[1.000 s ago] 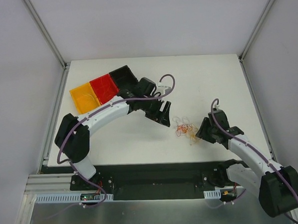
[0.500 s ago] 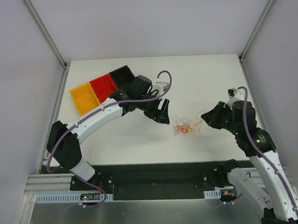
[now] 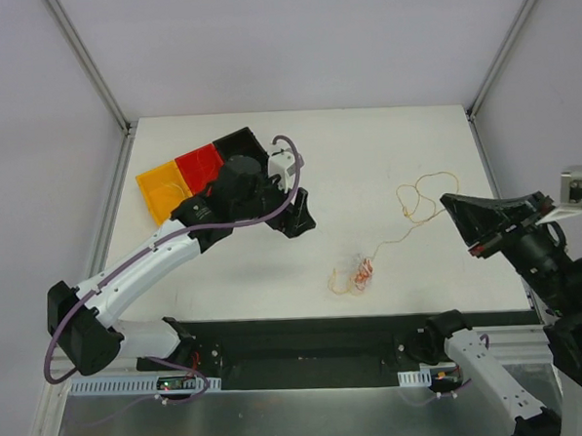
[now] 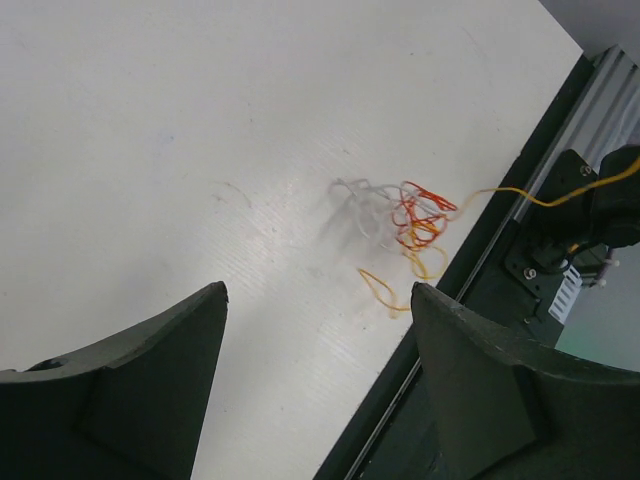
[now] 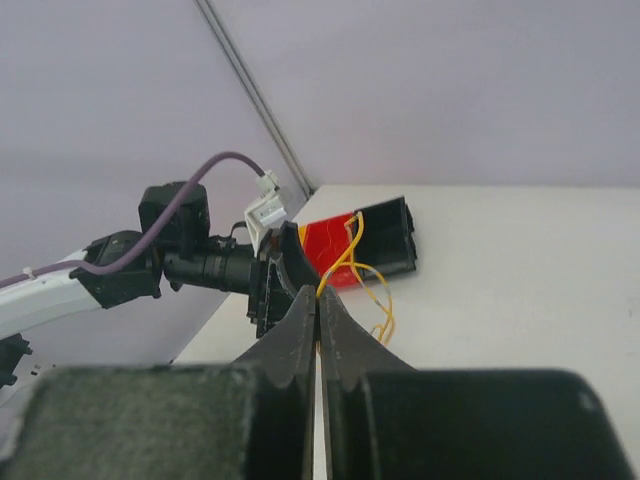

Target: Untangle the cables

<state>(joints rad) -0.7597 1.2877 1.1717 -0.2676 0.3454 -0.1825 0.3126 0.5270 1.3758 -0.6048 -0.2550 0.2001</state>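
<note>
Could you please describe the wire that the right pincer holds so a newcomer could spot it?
On the white table, near the middle of its front edge, lies a small knot of thin wires. One yellow wire runs from it up to the shut right pincer. It alone is drawn out long; the others lie bunched.

You won't find any text, label, brand or number you can actually read in these views. The small circuit board (image 3: 173, 383) on the near rail is way too tiny to make out any print, and the white connector block (image 3: 284, 166) up by the purple cable is too small as well.
</note>
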